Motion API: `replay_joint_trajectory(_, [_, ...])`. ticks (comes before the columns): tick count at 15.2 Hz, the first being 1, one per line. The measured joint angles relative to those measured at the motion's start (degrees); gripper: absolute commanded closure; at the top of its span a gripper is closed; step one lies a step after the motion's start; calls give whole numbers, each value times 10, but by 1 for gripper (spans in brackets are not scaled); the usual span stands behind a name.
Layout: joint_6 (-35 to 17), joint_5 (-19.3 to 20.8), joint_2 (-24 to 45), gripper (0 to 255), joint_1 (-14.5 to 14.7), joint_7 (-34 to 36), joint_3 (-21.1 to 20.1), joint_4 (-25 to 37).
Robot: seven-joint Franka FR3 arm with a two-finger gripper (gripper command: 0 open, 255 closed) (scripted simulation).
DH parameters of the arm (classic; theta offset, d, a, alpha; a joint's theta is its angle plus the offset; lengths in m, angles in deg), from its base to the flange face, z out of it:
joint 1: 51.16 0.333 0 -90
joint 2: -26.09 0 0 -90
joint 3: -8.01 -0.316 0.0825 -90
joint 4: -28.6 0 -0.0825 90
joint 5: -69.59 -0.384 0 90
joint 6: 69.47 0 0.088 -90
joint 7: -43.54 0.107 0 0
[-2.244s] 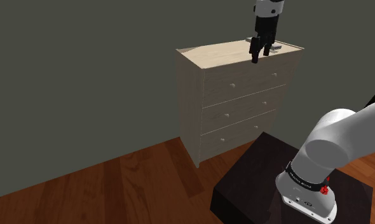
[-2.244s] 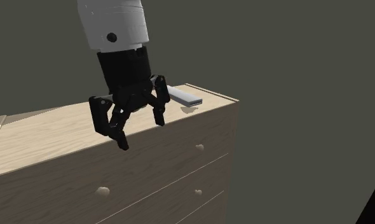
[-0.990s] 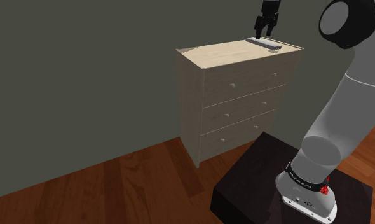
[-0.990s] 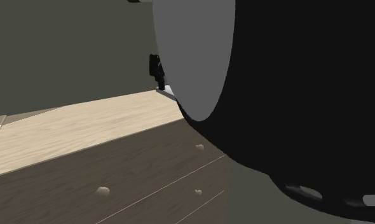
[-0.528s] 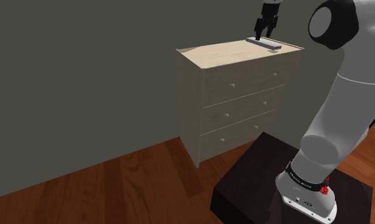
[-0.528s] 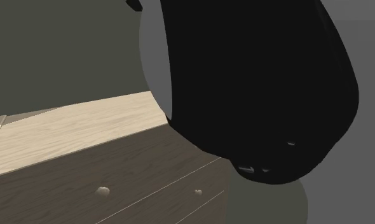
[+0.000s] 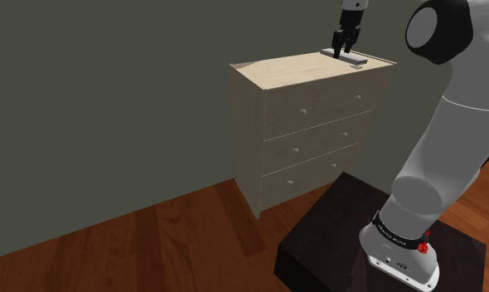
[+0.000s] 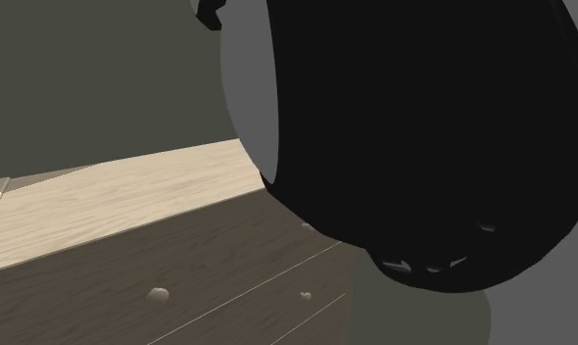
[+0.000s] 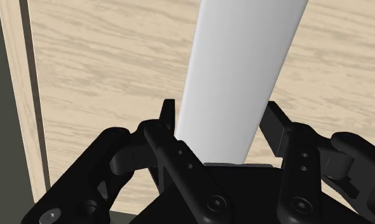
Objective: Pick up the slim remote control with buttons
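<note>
The slim remote control (image 9: pixel 237 70) is a plain white-grey bar lying flat on the light wooden top (image 7: pixel 288 70) of a dresser, near its far right corner in the shoulder view (image 7: pixel 358 60). No buttons can be made out on it. My gripper (image 9: pixel 222 117) points straight down over the remote's middle (image 7: pixel 345 51). Its black fingers (image 9: pixel 169 118) clasp the bar's two long sides. The remote rests on the wood.
The dresser (image 7: pixel 317 116) has three drawers and stands against a dark grey wall on a reddish wooden floor (image 7: pixel 168 240). My dark stand (image 7: pixel 375 249) is at the lower right. In the second exterior view a large dark arm link (image 8: pixel 405 127) hides the dresser top's (image 8: pixel 130 191) right part.
The fingers stood wide apart over the remote and have now closed in on its sides. The arm's upper links shifted slightly; the remote has not moved.
</note>
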Motion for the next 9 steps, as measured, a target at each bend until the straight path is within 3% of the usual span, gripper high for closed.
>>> replay_joint_trajectory(9, [17,-4,7,255,-3,-3,1,23])
